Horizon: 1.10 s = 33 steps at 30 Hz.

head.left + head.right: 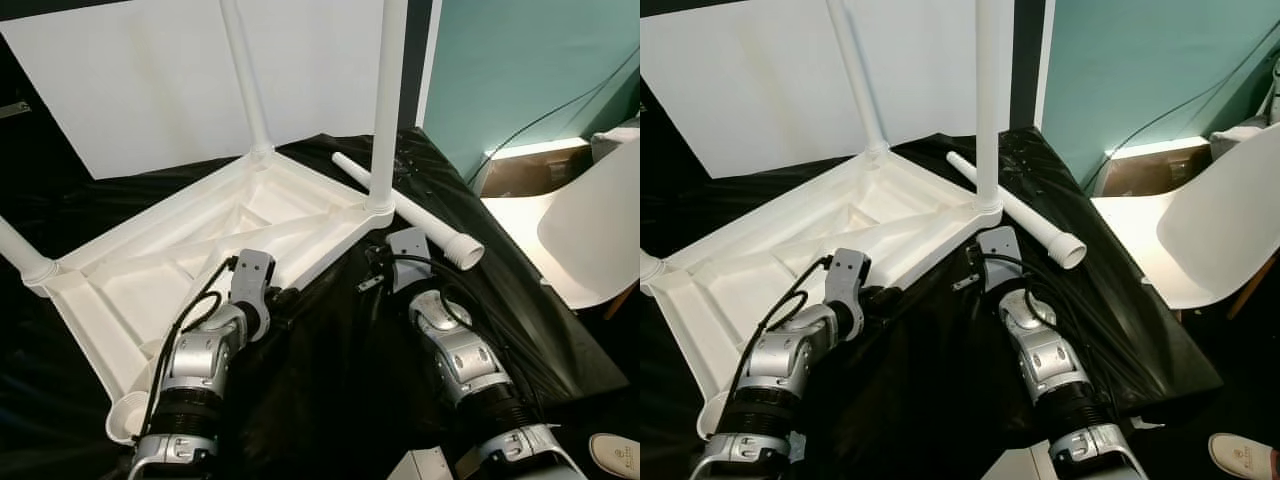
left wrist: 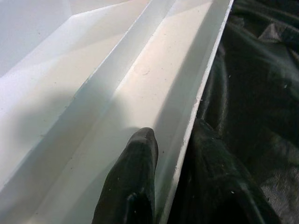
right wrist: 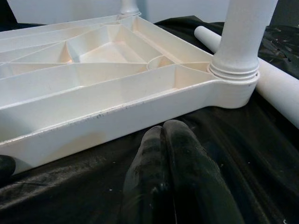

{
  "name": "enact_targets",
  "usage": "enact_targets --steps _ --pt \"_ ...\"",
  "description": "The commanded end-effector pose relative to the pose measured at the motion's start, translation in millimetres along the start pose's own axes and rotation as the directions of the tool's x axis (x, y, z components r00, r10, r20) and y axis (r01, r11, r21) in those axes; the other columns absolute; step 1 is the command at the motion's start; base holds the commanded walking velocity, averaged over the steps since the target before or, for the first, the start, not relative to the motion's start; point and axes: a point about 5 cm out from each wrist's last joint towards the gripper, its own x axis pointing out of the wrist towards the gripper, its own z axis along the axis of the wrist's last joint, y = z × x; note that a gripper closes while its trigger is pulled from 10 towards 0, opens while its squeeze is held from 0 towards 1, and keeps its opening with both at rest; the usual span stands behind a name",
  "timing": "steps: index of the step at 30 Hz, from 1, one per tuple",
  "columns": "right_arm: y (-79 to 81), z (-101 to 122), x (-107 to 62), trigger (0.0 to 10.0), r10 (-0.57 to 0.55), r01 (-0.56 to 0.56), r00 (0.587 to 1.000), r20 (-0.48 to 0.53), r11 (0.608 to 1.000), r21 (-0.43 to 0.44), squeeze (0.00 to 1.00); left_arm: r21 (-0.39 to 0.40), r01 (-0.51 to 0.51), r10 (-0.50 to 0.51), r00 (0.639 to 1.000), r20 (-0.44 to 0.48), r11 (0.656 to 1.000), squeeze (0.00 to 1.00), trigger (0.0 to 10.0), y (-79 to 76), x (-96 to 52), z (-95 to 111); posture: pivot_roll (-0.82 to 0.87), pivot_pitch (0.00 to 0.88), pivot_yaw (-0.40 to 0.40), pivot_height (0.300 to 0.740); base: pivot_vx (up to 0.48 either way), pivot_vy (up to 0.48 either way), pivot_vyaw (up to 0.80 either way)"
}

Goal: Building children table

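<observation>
A white children's table [image 1: 120,300] lies upside down on black cloth. Three white legs stand screwed into its corners: one at the back [image 1: 247,80], one on the right [image 1: 386,100], one at the left [image 1: 22,256]. The near corner socket [image 1: 125,415] holds no leg. A loose leg [image 1: 410,210] lies on the cloth right of the table. My left gripper [image 2: 175,130] is shut on the table's near rim [image 2: 205,79], one finger [image 2: 140,158] inside and the other outside. My right gripper [image 3: 162,128] is shut with nothing in it, low over the cloth just in front of the right corner.
A white chair [image 1: 590,220] stands at the right, with a shoe [image 1: 615,455] on the floor near it. A large white board [image 1: 150,70] leans behind the table. The black cloth [image 1: 340,380] covers the raised work surface between my arms.
</observation>
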Motion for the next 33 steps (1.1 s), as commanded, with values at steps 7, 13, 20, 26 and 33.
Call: enact_targets --steps 7,13,20,26,33 --pt "2.0 -1.2 1.5 10.0 0.006 -0.006 1.0 -0.009 1.0 0.008 0.0 -0.105 -0.545 0.535 0.837 -0.113 0.832 0.0 0.0 28.5 -7.4 -35.4 0.0 0.0 0.056 0.74 0.0 0.0 0.0" --pt "2.2 -0.6 1.7 10.0 0.007 -0.007 1.0 -0.008 1.0 0.007 0.0 -0.1 -0.548 0.54 0.836 -0.099 0.83 0.0 0.2 25.6 -4.8 -36.9 0.0 0.0 0.056 0.74 0.0 0.0 0.0" --pt "2.1 -0.1 1.7 10.0 0.007 -0.007 1.0 -0.008 1.0 0.005 0.0 -0.06 -0.441 0.443 0.897 0.012 0.895 1.0 10.0 13.0 -0.1 -23.3 -0.01 0.0 0.055 0.74 0.0 0.0 0.0" --pt "1.6 -0.1 1.8 10.0 0.008 -0.008 1.0 -0.008 1.0 0.003 0.0 -0.092 -0.215 0.226 0.963 0.146 0.972 0.99 10.0 -7.2 3.4 2.2 -0.01 0.0 0.053 0.74 0.0 0.0 0.0" --pt "3.3 -0.3 2.5 10.0 0.014 -0.014 1.0 -0.009 1.0 0.003 0.0 -0.008 0.1 -0.094 0.951 0.296 0.995 0.0 10.0 -35.1 -7.6 27.9 0.0 0.0 0.046 0.74 0.0 0.0 0.0"
